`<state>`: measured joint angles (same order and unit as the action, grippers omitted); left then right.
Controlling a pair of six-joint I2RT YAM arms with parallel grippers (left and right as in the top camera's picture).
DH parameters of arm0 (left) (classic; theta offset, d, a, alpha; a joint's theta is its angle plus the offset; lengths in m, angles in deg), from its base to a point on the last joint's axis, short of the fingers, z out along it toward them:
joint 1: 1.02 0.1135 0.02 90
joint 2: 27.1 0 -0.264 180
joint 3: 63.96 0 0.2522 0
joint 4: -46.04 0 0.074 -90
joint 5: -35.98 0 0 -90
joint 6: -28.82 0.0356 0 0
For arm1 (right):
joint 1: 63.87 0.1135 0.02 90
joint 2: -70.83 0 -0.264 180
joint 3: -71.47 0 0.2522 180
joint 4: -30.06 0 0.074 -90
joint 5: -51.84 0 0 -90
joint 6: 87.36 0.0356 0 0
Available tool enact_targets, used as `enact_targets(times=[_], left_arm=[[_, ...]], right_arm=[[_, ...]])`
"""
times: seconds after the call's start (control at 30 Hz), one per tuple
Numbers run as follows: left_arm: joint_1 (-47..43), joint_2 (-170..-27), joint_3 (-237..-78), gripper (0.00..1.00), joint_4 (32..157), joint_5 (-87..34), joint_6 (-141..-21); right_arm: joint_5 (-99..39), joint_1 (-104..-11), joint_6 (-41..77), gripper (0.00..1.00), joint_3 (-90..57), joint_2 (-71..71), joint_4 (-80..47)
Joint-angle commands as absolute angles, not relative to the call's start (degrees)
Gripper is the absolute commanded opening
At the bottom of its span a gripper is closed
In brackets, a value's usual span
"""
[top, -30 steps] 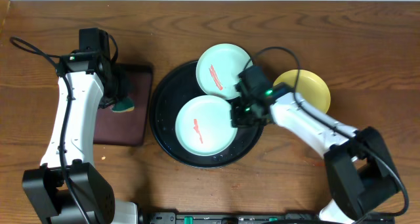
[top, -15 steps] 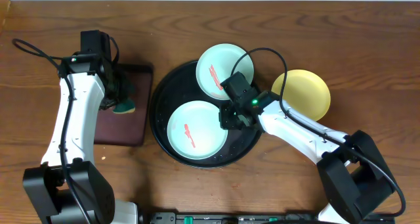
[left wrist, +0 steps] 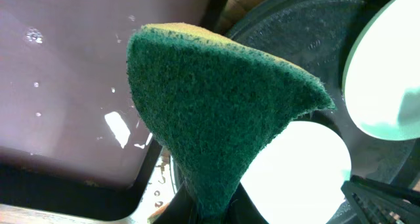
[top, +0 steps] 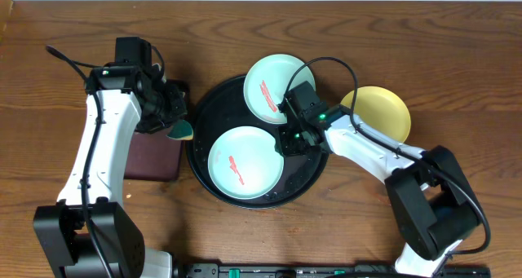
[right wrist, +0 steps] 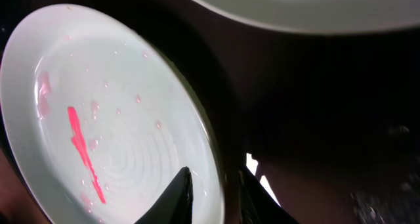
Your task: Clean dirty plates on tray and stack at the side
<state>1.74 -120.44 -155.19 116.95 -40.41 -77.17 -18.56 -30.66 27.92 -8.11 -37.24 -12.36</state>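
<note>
1. Plates: two small round pale mint-blue plastic plates, each with a red smear, are on the large round glossy black tray. The lower mint-blue plate lies flat inside the tray, and the upper mint-blue plate overlaps its far rim. A small round yellow plastic plate sits on the brown wooden table just right of the tray.
2. The right gripper has its fingers narrowly parted astride the lower mint-blue plate's right rim. One finger is over the plate's face and one is outside it. I cannot tell whether they actually pinch it.
3. The left gripper is clamped tight on a green-and-yellow scouring sponge. It hangs between the small rectangular dark-brown tray and the black tray's left rim.
4. The step in hand looks like steadying the lower plate for its wipe. The next move calls for carrying the sponge across onto the red smear while the right gripper keeps the plate from sliding.
5. The sponge hides most of the left fingers. In the overhead view, the right arm covers its contact with the rim. The right wrist view shows only a sliver of the upper plate.
</note>
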Motion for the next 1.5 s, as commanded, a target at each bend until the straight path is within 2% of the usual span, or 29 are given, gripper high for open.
enact_targets(times=[0.0, 0.17, 0.2, 0.23, 0.27, 0.5, 0.8, 1.0, 1.23, 1.33, 1.47], left_arm=[[1.74, -120.75, -156.37, 0.07, 117.17, -39.49, -75.86], [1.72, -120.77, -156.37, 0.07, 117.10, -39.47, -76.06], [1.72, -120.77, -156.37, 0.08, 117.02, -39.47, -76.08], [1.72, -120.77, -156.26, 0.07, 116.91, -39.47, -76.21], [1.72, -120.77, -156.22, 0.07, 116.91, -39.45, -76.30], [-0.90, -120.77, -153.38, 0.07, 115.68, -39.71, -79.53], [-11.48, -121.58, -144.28, 0.07, 108.03, -46.73, -86.00], [-14.61, -123.90, -139.10, 0.07, 99.44, -47.21, -87.44], [-18.39, -131.50, -138.80, 0.07, 98.28, -46.71, -86.81], [-19.53, -133.67, -138.80, 0.07, 98.74, -41.74, -86.68], [-19.70, -133.82, -138.80, 0.07, 98.88, -28.37, -80.41]], right_arm=[[-16.68, -31.10, 25.71, 0.21, -10.19, -39.62, -10.83], [-15.74, -31.01, 25.71, 0.13, -12.74, -42.79, -11.93], [-15.59, -30.97, 25.71, 0.10, -13.36, -43.49, -12.15], [-15.64, -30.88, 25.73, 0.03, -14.12, -44.15, -12.85], [-15.68, -30.88, 25.75, 0.01, -14.45, -44.41, -13.17], [-20.82, -30.88, 34.01, 0.01, -14.56, -44.43, -14.73], [-20.82, -30.88, 34.10, 0.01, -14.56, -44.43, -15.05], [-20.79, -30.88, 34.06, 0.01, -14.56, -44.43, -15.01], [-20.77, -30.88, 33.86, 0.01, -14.56, -44.43, -15.01], [-20.77, -30.88, 33.86, 0.01, -14.56, -44.43, -15.03], [-20.77, -30.88, 33.86, 0.01, -14.56, -44.43, -15.03]])
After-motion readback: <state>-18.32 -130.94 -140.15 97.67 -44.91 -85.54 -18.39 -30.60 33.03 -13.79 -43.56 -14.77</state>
